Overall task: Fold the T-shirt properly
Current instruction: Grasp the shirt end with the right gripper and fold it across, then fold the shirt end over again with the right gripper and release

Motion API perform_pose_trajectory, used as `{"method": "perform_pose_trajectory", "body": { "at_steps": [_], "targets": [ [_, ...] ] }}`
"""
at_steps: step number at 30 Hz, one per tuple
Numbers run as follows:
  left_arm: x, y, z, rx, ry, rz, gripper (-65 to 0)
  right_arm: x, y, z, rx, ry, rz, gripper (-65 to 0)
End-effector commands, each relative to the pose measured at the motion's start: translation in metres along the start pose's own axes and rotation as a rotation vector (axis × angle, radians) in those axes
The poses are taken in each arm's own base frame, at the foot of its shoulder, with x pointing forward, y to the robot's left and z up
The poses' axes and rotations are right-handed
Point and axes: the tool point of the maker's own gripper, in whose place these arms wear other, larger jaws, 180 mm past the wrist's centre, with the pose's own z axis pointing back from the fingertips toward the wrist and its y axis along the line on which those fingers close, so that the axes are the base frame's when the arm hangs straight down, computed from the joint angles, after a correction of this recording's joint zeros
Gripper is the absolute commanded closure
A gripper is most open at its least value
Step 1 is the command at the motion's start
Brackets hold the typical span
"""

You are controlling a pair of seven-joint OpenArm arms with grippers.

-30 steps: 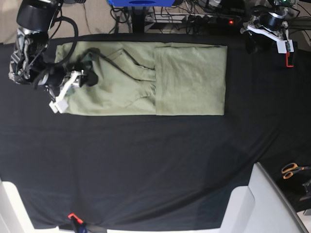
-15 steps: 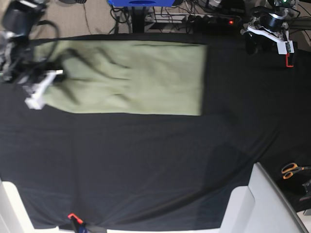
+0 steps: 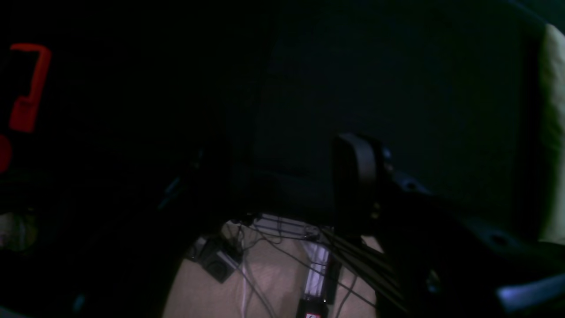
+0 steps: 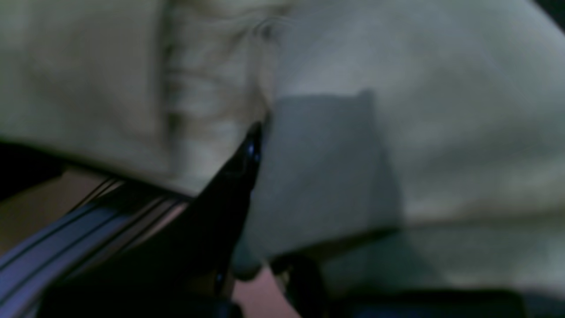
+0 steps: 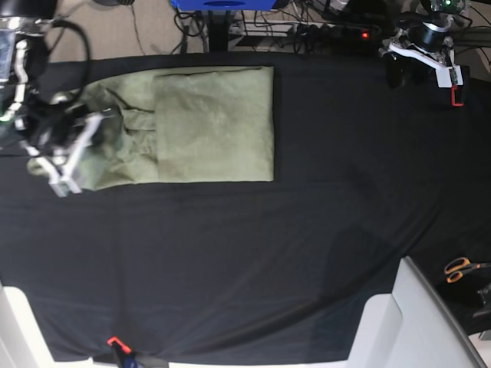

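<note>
The pale sage-green T-shirt (image 5: pixel 215 126) lies on the black table cloth (image 5: pixel 245 253) at the back left, folded into a long band, its left end lifted. A squarer folded panel sits on its right part. My right gripper (image 5: pixel 93 121) is at the shirt's bunched left end. In the right wrist view it (image 4: pixel 265 132) is shut on the T-shirt (image 4: pixel 441 132), with cloth wrapped over the dark fingertip (image 4: pixel 251 150). My left gripper (image 5: pixel 400 70) rests at the far right back corner, away from the shirt. In its wrist view it (image 3: pixel 282 185) stands open with nothing between its fingers. The shirt (image 3: pixel 554 132) shows there only as a pale strip.
Orange-handled scissors (image 5: pixel 460 268) lie at the right edge. A white bin-like object (image 5: pixel 414 322) fills the front right corner. A red clip (image 5: pixel 456 96) hangs by the left arm. A small red clamp (image 5: pixel 115 341) sits on the front edge. Cables run behind the table.
The right gripper has shut on the shirt's left end and pulled it leftward; the whole shirt has slid left over the cloth. The left arm has not moved.
</note>
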Motion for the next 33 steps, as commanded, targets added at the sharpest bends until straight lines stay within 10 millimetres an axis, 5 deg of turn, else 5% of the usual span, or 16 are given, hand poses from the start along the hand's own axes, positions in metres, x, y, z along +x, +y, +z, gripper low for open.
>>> {"method": "perform_pose_trajectory", "body": {
  "at_steps": [1, 14, 25, 33],
  "targets": [
    [0.011, 0.001, 0.003, -0.008, -0.036, -0.009, -35.2, 0.013, 0.005, 0.005, 0.001, -0.038, 0.026, -0.2],
    [0.011, 0.0, 0.003, -0.009, -0.038, -0.009, -35.2, 0.043, 0.098, -0.019, 0.166, -0.014, -0.007, -0.2],
    [0.011, 0.0, 0.003, -0.009, -0.038, -0.009, -35.2, 0.038, 0.116, -0.04, 0.227, 0.044, -0.069, -0.2],
    [0.011, 0.0, 0.003, -0.009, -0.038, -0.009, -35.2, 0.048, 0.16, -0.039, 0.362, 0.025, -0.065, -0.2]
  ]
}}
